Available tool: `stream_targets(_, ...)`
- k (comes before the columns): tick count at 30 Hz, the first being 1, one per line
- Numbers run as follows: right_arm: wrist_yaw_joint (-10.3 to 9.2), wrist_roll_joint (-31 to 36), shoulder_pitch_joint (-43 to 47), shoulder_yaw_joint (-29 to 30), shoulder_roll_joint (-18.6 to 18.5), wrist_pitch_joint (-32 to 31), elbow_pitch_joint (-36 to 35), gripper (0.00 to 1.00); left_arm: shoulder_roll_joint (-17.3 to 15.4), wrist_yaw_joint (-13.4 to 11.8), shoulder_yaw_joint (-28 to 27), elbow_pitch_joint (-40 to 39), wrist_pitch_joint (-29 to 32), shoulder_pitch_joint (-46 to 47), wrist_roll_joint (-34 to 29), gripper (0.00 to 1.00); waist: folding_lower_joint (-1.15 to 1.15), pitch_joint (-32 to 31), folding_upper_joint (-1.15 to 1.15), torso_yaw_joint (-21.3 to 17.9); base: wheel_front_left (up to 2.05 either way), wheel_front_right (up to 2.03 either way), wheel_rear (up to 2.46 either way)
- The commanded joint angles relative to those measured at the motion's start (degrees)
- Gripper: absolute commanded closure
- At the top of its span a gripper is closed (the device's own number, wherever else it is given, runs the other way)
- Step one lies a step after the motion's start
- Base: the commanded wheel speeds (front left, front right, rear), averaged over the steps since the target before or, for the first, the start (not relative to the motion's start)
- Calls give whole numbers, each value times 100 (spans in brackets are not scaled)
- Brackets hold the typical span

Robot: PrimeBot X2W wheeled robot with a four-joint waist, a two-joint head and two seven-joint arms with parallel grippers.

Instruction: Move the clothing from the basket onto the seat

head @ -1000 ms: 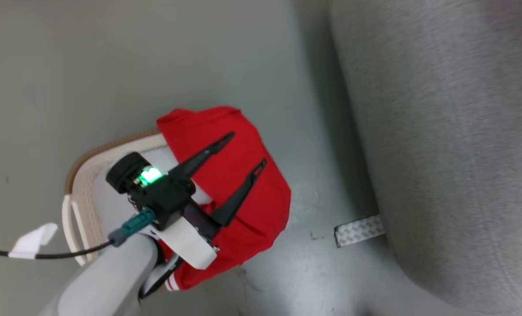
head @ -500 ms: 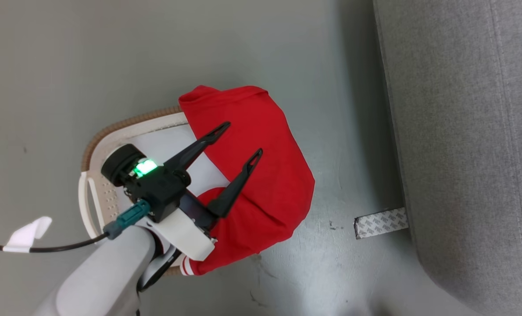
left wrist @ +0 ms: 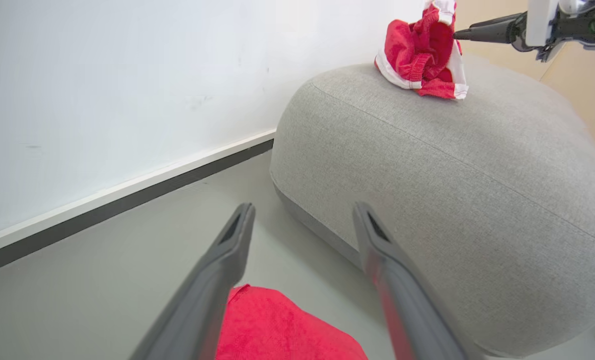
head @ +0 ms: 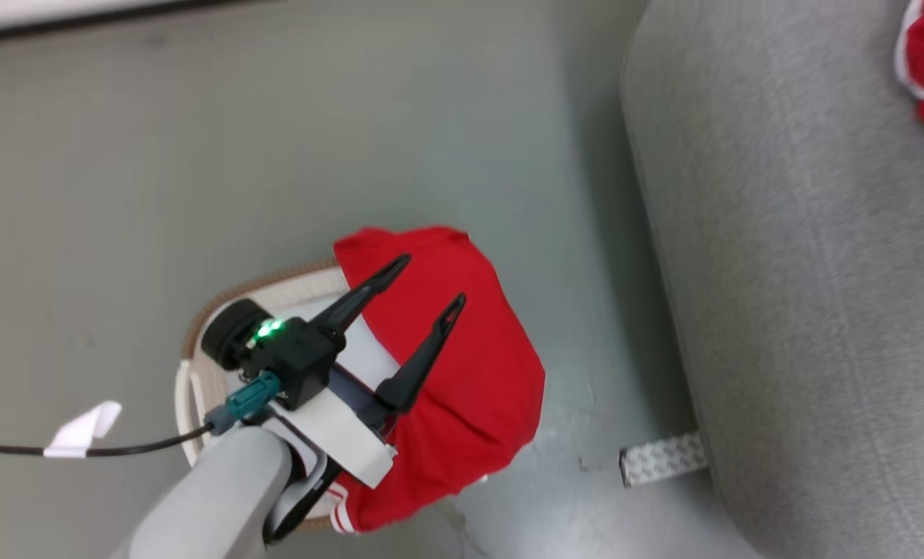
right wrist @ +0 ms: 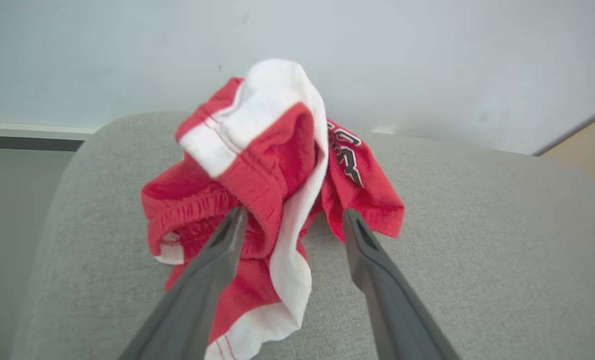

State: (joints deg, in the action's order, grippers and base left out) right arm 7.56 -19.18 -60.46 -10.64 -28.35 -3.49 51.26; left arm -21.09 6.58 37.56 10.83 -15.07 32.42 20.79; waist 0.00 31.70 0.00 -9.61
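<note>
- Left gripper (head: 431,279): my jaws are spread wide and hold nothing. In the head view the fingers point up and to the right.
- Plain red garment (head: 470,365): it is draped over the right side of the basket (head: 272,289) and spills past the rim toward the floor (head: 276,155). It lies directly under my left fingers. In the left wrist view it shows low between the finger roots, so I judge that it sits below the fingers and not between their tips.
- Long axis of that garment: it runs roughly up and down the head view, a little across the line of my left fingers. One white-striped cuff is at its lower end.
- Right gripper (right wrist: 293,214): my jaws are parted and grip nothing. The tips are at the near edge of the striped garment (right wrist: 272,150).
- Striped garment: it is crumpled in a heap on top of the seat (head: 804,310), so I count that one as delivered.
- Seat: it lies to the right of the basket, across a strip of bare floor.
- Governing relation: the remaining garment is beneath my left gripper and well apart from my right. I judge that the left arm is the nearer one. It needs to go down onto the cloth, then carry it rightward to the seat.
</note>
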Motion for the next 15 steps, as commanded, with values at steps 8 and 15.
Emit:
stream_targets(8, -15, -309, 476, -536, -134, 229, -630, 0, 309, -124, -345, 301, -10, -477, 89, 0, 0, -1449, 0, 86, 0, 0, 0)
stream_targets(15, -15, -715, 1240, -762, -169, 490, -1440, 0, 640, -259, -755, 455, -9, -853, 52, 0, 0, -2321, 0, 338, 0, 0, 0)
